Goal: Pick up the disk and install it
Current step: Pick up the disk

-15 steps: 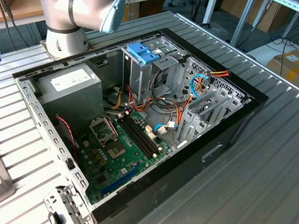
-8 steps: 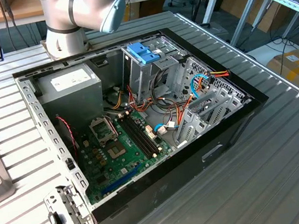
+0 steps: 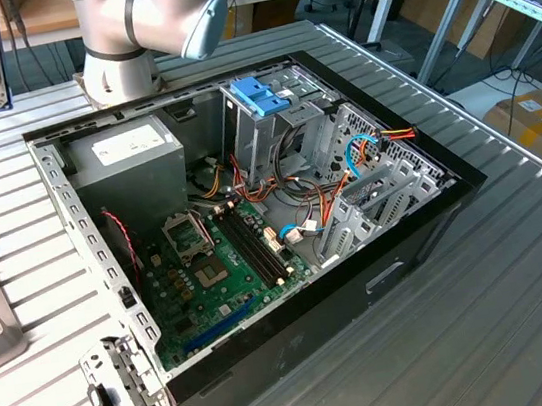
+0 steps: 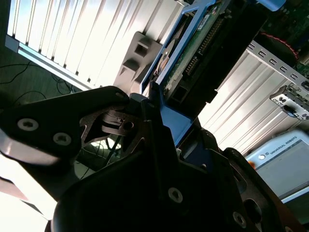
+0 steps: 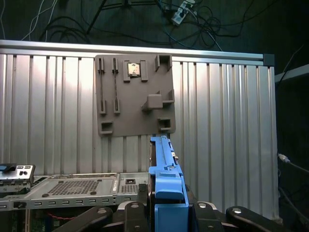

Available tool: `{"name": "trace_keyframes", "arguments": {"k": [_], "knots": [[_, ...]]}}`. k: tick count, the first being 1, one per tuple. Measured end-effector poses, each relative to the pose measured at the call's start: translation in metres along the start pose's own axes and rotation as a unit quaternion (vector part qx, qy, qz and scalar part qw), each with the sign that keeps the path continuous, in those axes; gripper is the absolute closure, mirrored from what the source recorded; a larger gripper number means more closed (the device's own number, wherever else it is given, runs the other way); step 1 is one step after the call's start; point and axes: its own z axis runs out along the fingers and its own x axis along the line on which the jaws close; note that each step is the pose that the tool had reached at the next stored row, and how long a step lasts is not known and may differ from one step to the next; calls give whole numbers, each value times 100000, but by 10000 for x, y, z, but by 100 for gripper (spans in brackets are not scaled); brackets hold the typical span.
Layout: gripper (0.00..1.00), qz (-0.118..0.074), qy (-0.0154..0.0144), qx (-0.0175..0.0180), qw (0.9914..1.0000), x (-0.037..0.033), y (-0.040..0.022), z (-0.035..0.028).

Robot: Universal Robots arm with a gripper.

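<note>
Over the ribbed metal counter (image 5: 48, 121), with a grey holder (image 5: 135, 96) ahead and the open computer case (image 5: 72, 186) just beside, the pincer (image 5: 168, 207) was clamped edge-on around the blue-framed disk (image 5: 161, 154), whose long axis ran straight out from it.

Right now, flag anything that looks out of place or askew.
The small perforated grey metal bracket sits askew outside the open black computer case, at its corner nearest the camera in the exterior view, as if swung loose. The thin dark disk in its light blue carrier sits straight in the end effector.
</note>
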Motion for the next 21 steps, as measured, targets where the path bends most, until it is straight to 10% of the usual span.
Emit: {"name": "trace_keyframes", "arguments": {"k": [21], "knots": [[63, 1, 1, -7, 100000, 19, -140, -13]]}}
